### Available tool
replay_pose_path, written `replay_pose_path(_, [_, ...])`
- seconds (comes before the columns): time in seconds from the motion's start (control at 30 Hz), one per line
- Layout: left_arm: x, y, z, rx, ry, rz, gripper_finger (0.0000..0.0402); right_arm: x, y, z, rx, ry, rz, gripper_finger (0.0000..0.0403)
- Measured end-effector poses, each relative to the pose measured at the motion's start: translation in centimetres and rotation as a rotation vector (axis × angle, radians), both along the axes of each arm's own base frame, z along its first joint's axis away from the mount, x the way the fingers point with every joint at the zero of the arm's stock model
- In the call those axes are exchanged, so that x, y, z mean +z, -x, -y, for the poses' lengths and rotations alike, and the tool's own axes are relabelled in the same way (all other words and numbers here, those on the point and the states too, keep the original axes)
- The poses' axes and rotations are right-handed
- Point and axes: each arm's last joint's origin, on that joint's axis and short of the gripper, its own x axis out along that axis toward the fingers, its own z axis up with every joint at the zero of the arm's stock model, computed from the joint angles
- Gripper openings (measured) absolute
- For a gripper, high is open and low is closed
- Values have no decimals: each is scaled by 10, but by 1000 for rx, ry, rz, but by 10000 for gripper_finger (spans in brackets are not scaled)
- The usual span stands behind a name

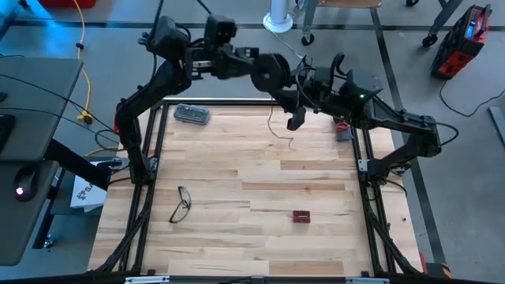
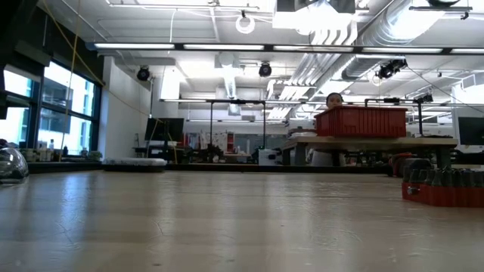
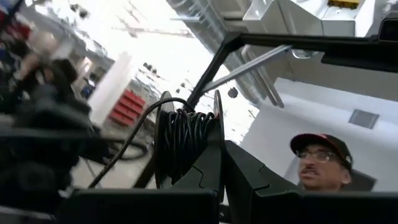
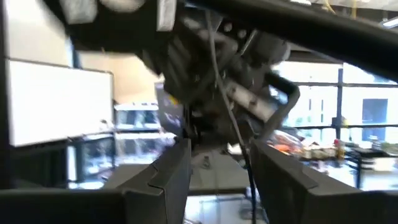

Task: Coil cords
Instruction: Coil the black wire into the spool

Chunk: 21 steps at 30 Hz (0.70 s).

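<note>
Your left tool [image 3: 217, 180]: clenched on black reel [image 3: 186, 140], raised above table's far edge so wire can wind on.
Your right tool [image 4: 214, 168]: fingers parted, wire [image 4: 227, 106] running between them, apparently guiding, not gripping.
Loose tail of wire [image 1: 278, 130] hangs to table [image 1: 237, 244].
Table, light wood: eyeglasses [image 1: 181, 203], small red block [image 1: 301, 215], clear container [image 1: 192, 114].
Room: workshop, red bin [image 2: 360, 121], person in cap [image 3: 320, 163] behind.
</note>
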Motion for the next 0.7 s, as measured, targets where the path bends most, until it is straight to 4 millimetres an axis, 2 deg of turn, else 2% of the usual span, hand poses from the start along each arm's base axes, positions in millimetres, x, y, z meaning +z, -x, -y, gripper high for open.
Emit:
replay_pose_path(0.33, [16,29,-15,119,-69,105,1,-7,-1,4,-145,9,-80,132])
replay_pose_path(0.43, [17,32,-17,130,-70,108,1,-10,-6,5,-158,-6,-83,124])
replay_pose_path(0.57, [19,36,-19,152,-69,122,1,-22,-23,9,-152,-55,-100,122])
replay_pose_path(0.7, [27,49,-18,220,-136,203,1,-23,-31,11,-198,-34,-63,122])
